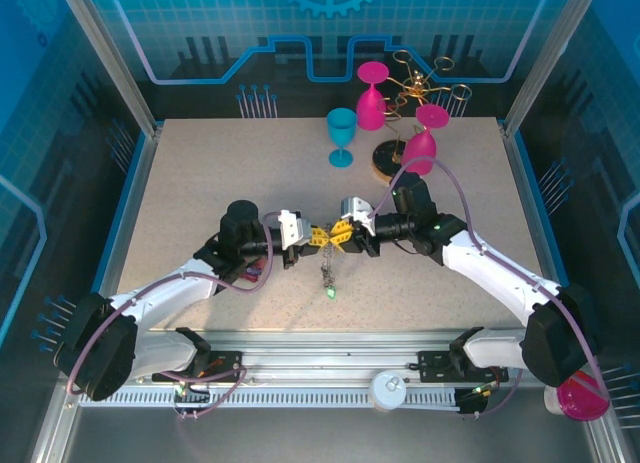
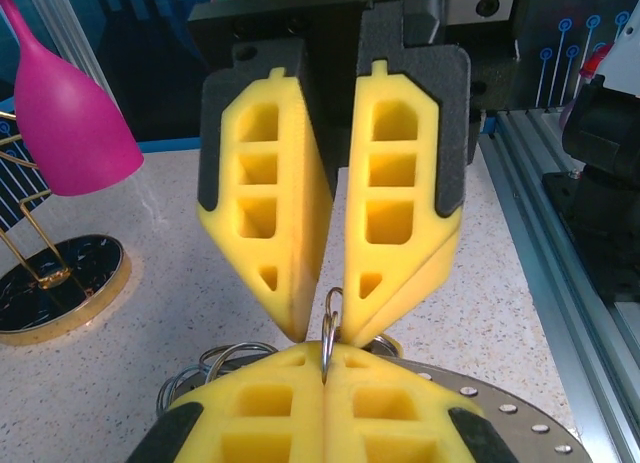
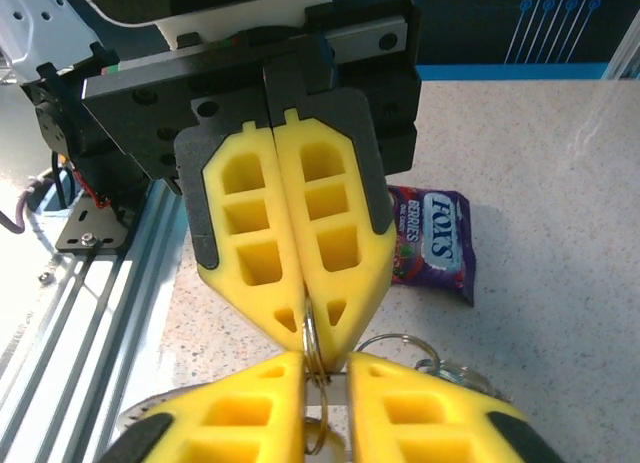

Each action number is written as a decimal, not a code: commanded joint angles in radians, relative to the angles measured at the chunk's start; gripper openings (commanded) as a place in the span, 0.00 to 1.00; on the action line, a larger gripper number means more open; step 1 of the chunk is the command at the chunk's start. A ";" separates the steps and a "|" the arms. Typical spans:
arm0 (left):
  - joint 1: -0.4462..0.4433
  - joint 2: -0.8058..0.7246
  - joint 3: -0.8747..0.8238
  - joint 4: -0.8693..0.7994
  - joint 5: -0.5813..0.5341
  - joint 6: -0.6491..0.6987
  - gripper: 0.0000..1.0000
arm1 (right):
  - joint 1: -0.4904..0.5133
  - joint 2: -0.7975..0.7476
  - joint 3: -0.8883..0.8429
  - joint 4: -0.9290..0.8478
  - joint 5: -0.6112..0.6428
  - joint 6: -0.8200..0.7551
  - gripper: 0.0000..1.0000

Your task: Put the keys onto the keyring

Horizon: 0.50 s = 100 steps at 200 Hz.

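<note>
My two grippers meet tip to tip over the middle of the table. The left gripper is shut on a thin wire loop that stands up between its yellow fingers. This loop belongs to the keyring, a flat grey disc seen below the fingers, with more wire loops at its rim. The right gripper straddles the same loop, its jaws a narrow gap apart. Below the grippers hangs a dark string of metal ending in a green-tagged key near the tabletop.
A teal goblet, two pink glasses and a gold wire rack on a round base stand at the back. A purple sweet packet lies under the left arm. The aluminium rail runs along the near edge.
</note>
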<state>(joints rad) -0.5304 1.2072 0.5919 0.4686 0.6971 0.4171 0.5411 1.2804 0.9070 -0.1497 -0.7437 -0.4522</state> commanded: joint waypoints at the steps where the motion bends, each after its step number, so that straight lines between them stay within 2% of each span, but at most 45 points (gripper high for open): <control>1: -0.006 0.000 0.017 0.057 0.059 -0.009 0.00 | 0.020 0.025 0.034 -0.046 0.022 -0.039 0.05; 6: -0.006 0.000 0.017 0.062 0.057 -0.013 0.00 | 0.023 0.029 0.040 -0.050 0.024 -0.042 0.00; 25: -0.006 0.002 0.027 0.046 0.024 -0.027 0.00 | 0.031 0.031 0.063 -0.077 0.036 -0.056 0.00; 31: -0.005 0.000 0.032 0.024 0.004 -0.025 0.07 | 0.034 0.028 0.073 -0.095 0.044 -0.065 0.00; 77: -0.011 -0.020 0.083 -0.223 -0.122 0.079 0.18 | 0.098 0.080 0.210 -0.339 0.159 -0.184 0.00; 100: -0.021 -0.021 0.129 -0.353 -0.160 0.134 0.18 | 0.151 0.134 0.300 -0.460 0.244 -0.250 0.00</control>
<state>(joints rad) -0.5293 1.2026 0.6510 0.2638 0.6029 0.4732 0.6209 1.3689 1.1061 -0.4557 -0.5503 -0.6083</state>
